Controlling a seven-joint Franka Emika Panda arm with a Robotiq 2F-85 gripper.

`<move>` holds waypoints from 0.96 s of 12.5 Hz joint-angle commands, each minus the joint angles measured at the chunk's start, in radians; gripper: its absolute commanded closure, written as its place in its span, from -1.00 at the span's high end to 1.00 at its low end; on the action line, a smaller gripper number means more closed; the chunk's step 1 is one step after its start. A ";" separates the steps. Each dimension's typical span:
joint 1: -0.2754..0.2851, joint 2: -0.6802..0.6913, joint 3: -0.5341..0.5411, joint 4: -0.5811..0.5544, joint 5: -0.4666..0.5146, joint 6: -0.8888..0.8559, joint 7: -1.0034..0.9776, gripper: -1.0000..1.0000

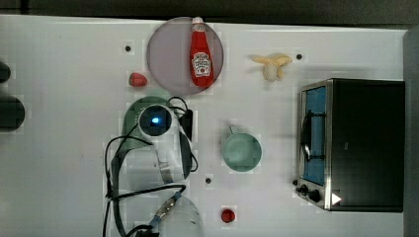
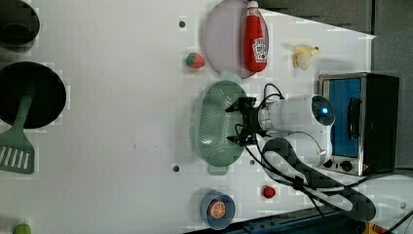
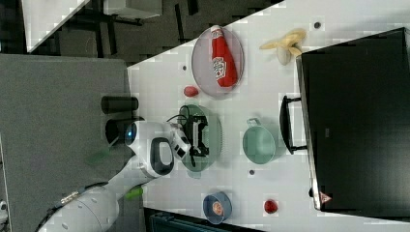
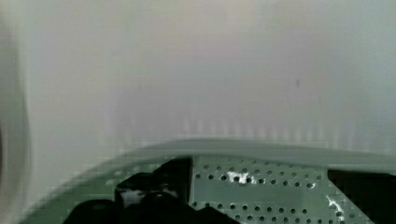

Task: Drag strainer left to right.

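Ketchup bottle [image 1: 201,53] label: lettering present, unreadable.

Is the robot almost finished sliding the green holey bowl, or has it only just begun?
Only just begun, it seems. Done: the gripper has reached the strainer and sits over its inside, fingers spread apart. In hand: getting a hold on it. Left: the drag itself, since in the top view the strainer sits well left of the mug.

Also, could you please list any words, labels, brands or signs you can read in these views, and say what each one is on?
Ketchup bottle: a white label with dark print, too blurred to read.
Toaster oven: a triangular sign at one corner, its symbol too small to make out.
Strainer, mug, gripper: no text visible.
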 commanded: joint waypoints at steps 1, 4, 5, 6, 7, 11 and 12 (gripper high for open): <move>-0.028 -0.045 -0.062 0.003 -0.003 -0.022 -0.141 1.00; -0.032 -0.047 -0.115 -0.007 -0.003 -0.020 -0.183 1.00; -0.033 -0.047 -0.131 -0.008 -0.003 -0.020 -0.193 1.00; -0.033 -0.047 -0.146 -0.008 -0.003 -0.020 -0.208 1.00; -0.034 -0.047 -0.160 -0.008 -0.003 -0.019 -0.225 1.00; -0.036 -0.047 -0.214 -0.011 -0.003 -0.017 -0.321 1.00; -0.036 -0.049 -0.211 -0.009 -0.003 -0.005 -0.368 1.00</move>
